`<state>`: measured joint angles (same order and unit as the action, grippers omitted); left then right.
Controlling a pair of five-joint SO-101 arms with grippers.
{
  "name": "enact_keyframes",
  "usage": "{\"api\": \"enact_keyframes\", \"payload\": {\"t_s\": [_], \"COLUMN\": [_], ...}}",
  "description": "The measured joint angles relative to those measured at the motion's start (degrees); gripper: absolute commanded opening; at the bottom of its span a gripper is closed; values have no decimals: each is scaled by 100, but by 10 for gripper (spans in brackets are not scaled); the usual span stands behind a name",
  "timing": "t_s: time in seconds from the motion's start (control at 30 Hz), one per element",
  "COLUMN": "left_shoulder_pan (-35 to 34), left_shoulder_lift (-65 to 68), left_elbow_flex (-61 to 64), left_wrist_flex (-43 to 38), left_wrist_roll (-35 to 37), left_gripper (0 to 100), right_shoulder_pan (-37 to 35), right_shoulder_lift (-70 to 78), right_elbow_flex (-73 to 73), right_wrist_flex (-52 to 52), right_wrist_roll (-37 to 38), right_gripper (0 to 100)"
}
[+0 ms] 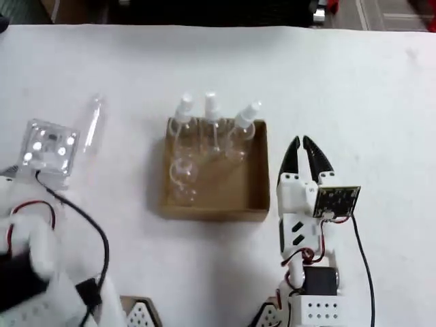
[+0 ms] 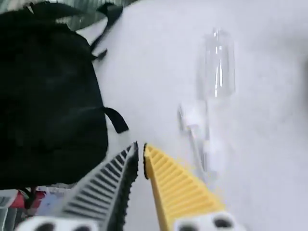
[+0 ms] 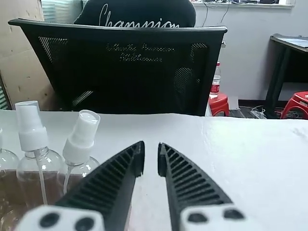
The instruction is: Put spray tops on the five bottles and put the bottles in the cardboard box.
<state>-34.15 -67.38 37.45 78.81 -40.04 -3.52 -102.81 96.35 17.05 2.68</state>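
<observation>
Near left: grey-and-yellow left gripper (image 2: 140, 150) pressed almost together, empty, clear plastic bottle (image 1: 93, 121) lying just beyond (white spray top (image 2: 192, 115) beside). Centre: brown cardboard box (image 1: 259, 184) holding four bottles (image 1: 211, 131). Right: black right gripper (image 3: 150, 147) slightly spread, empty.

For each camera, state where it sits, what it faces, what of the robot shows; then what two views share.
High: overhead, looking down at the box; right gripper, left arm show.
Left wrist: on left arm, facing a lying bottle and loose top; left gripper shows.
Right wrist: on right arm, facing topped bottles; right gripper shows.
Shared: high and left wrist, the lying bottle.
</observation>
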Motion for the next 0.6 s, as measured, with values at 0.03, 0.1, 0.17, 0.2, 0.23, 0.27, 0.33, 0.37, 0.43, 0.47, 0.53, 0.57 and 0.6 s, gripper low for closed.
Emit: {"api": "enact_keyframes", "payload": {"t_s": [0.03,0.1,0.17,0.2,0.23,0.27,0.33,0.37,0.43,0.47,0.53,0.57,0.6], "left_shoulder_pan": [-88,-255,-396,-413,-413,-422,-422,-422,-422,-422,-431,-431,-431], "left_shoulder_lift": [62,88,79,79,79,79,79,79,141,229,703,1037,1380], "left_elbow_flex": [316,809,1090,1222,1345,1442,1591,1644,1653,1644,1451,1257,1037], "left_wrist_flex": [-114,-237,-273,-290,-334,-404,-659,-809,-1037,-1125,-1169,-1178,-1178], "left_wrist_roll": [-97,-255,-290,-290,-290,-290,-202,-158,-70,0,141,193,229], "left_gripper": [24,24,24,24,24,29,63,82,99,91,68,60,56], "right_shoulder_pan": [0,0,-114,-229,-281,-299,-334,-343,-360,-360,-396,-466,-510], "right_shoulder_lift": [0,0,0,0,0,0,0,0,0,0,0,0,0], "right_elbow_flex": [0,0,0,0,0,0,0,0,0,0,0,0,0], "right_wrist_flex": [0,0,9,9,35,70,114,114,114,132,211,229,229], "right_wrist_roll": [0,0,0,0,0,0,0,0,0,0,0,0,0], "right_gripper": [45,45,46,46,46,46,45,45,45,45,45,45,45]}}
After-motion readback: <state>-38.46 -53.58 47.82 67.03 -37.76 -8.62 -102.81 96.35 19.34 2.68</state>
